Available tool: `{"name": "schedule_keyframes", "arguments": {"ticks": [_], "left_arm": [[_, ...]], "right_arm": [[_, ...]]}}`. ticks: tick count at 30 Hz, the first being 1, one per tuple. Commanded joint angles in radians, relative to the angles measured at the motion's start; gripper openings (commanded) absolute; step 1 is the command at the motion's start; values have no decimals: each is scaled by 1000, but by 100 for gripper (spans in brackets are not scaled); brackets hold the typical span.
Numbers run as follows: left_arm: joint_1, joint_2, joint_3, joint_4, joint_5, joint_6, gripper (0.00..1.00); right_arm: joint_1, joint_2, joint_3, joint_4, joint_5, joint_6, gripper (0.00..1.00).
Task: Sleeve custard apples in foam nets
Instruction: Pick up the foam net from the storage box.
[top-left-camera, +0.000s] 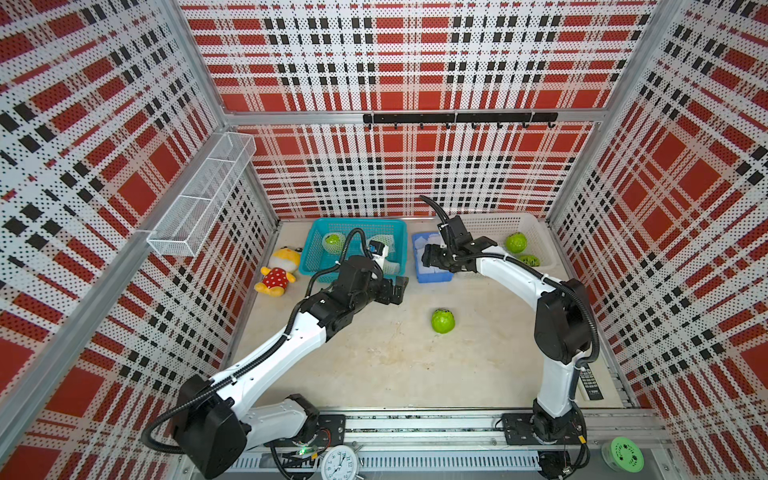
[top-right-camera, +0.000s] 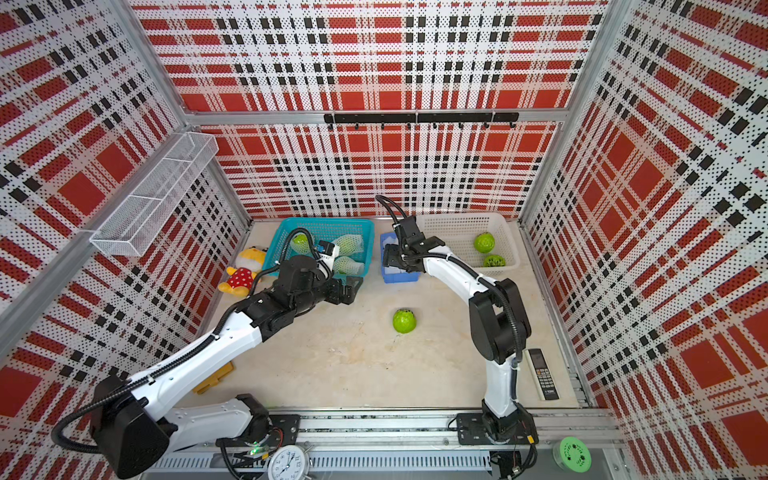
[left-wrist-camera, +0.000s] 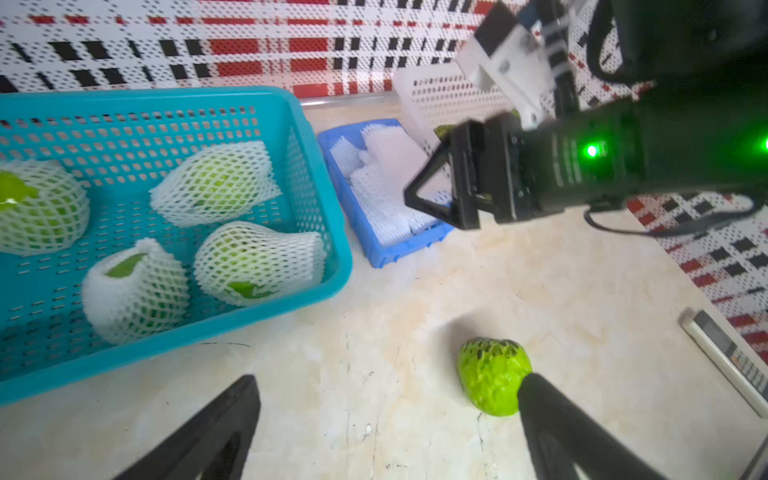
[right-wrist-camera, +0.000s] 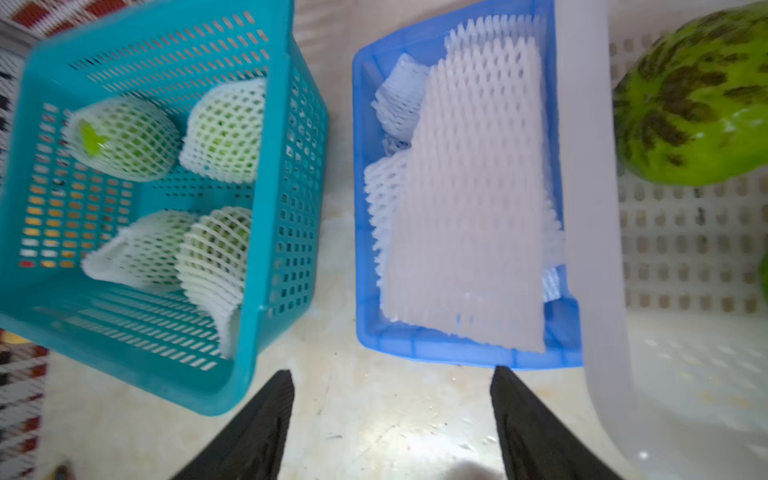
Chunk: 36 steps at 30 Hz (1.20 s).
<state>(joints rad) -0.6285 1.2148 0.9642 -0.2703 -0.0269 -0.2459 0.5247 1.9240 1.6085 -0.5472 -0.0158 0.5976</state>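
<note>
Plush toy (top-left-camera: 277, 274) beside teal basket (top-left-camera: 359, 222), right hand (right-wrist-camera: 390, 376) above foam nets (right-wrist-camera: 469, 208)

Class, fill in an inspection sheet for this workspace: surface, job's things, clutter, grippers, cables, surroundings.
Surface: beige table, stained and scuffed.
Job's things: one bare apple on the table; at least three bare apples in the white basket; four sleeved apples in the teal basket; spare nets in the blue tray.
Clutter: plush toy, remote, clock, green disc.
Grippers: left gripper open, empty, above the table; right gripper open, empty, by the blue tray.
Cables: black hoses along both arms; no snag seen.
Surroundings: plaid walls, wire shelf, hook rail.
</note>
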Motion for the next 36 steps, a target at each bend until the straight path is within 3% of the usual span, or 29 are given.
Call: {"name": "schedule_keyframes", "arguments": {"ticks": [1,10,30,36], "left_arm": [[-16,-4,20,56,-29,-13,100],[-15,-15,4,68,-43,2,99],[27,-54,-24,68,13,13,99],[42,-64,-33,66,22,12,100]], "right_arm": [[-6,-29,-13,134,-67,160,79],[-8,-47,-249,487,-107,575,78],[-1,-38,-255,571,16,642,71],[-2,1,-249,628,45,642,65]]}}
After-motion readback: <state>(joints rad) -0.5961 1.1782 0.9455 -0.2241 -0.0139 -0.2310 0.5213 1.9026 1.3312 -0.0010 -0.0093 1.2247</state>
